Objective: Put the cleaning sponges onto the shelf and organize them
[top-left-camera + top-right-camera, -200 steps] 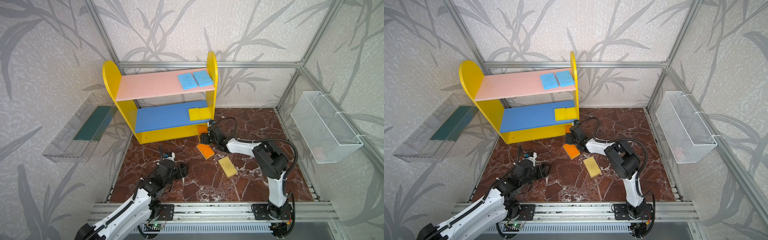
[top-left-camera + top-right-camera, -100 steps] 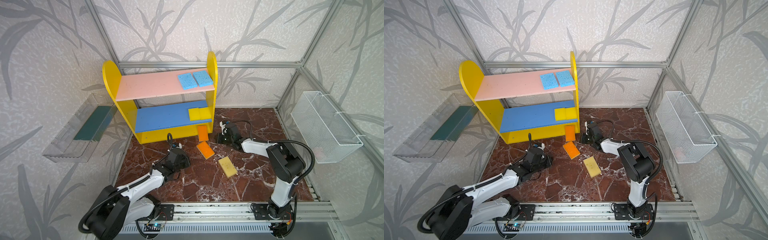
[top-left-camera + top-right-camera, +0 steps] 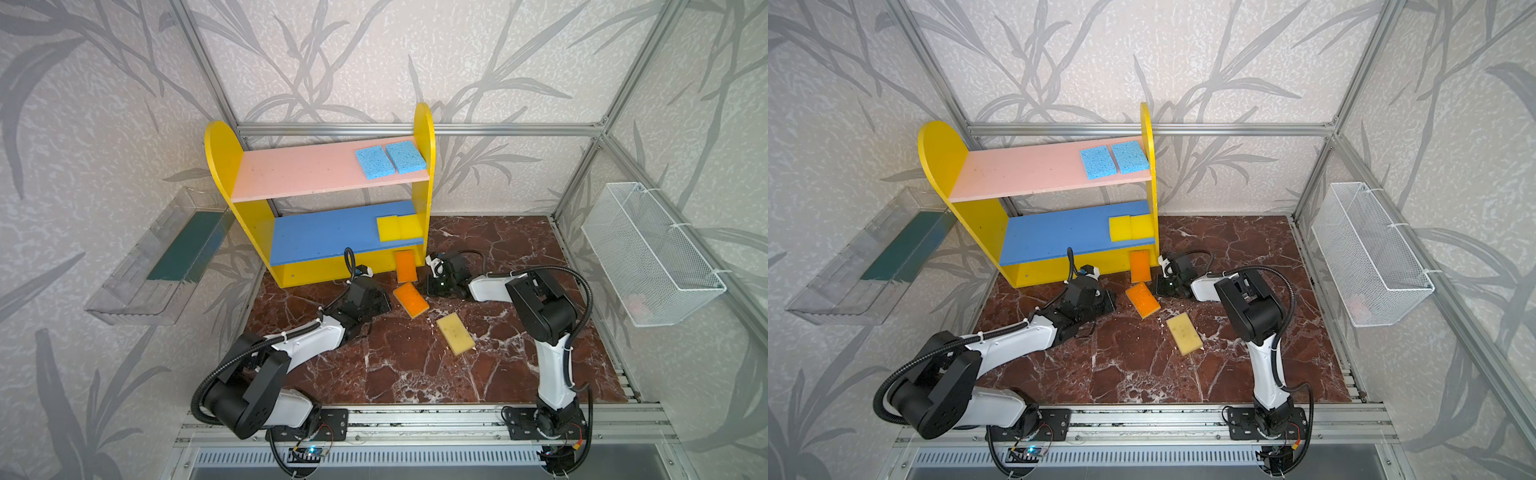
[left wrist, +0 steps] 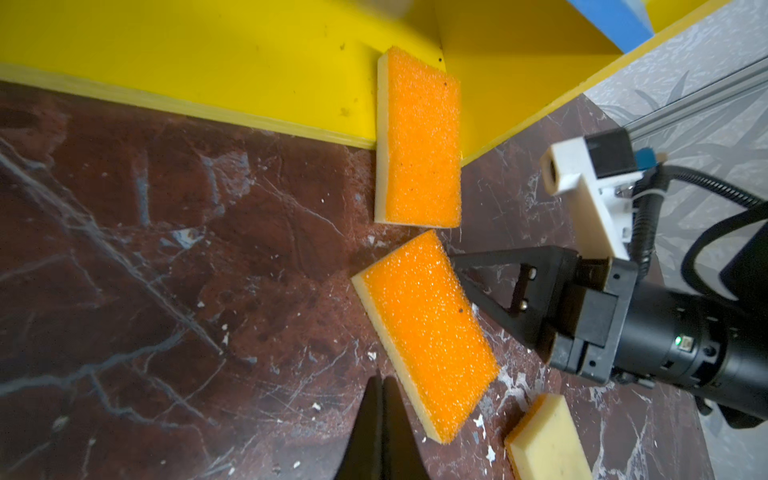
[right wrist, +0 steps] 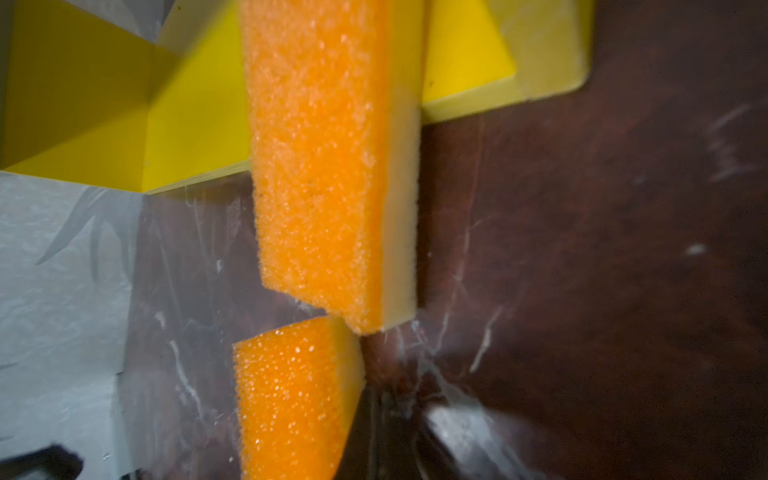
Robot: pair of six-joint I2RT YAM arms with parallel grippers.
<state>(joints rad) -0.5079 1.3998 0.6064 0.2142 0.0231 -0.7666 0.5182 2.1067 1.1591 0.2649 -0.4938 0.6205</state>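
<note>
Shelf (image 3: 291, 176) stands at the back of the marble desk (image 3: 395, 374). Left jaws and right jaws lie low on either side of a loose orange sponge (image 3: 410, 299) on the desk, both pressed fully together and holding nothing. Two blue sponges (image 3: 375, 162) sit on the pink board and two yellow sponges (image 3: 390, 229) on the blue board. Another orange sponge (image 3: 405, 266) rests half on the yellow base. A pale sponge (image 3: 455, 338) lies on the desk.
</note>
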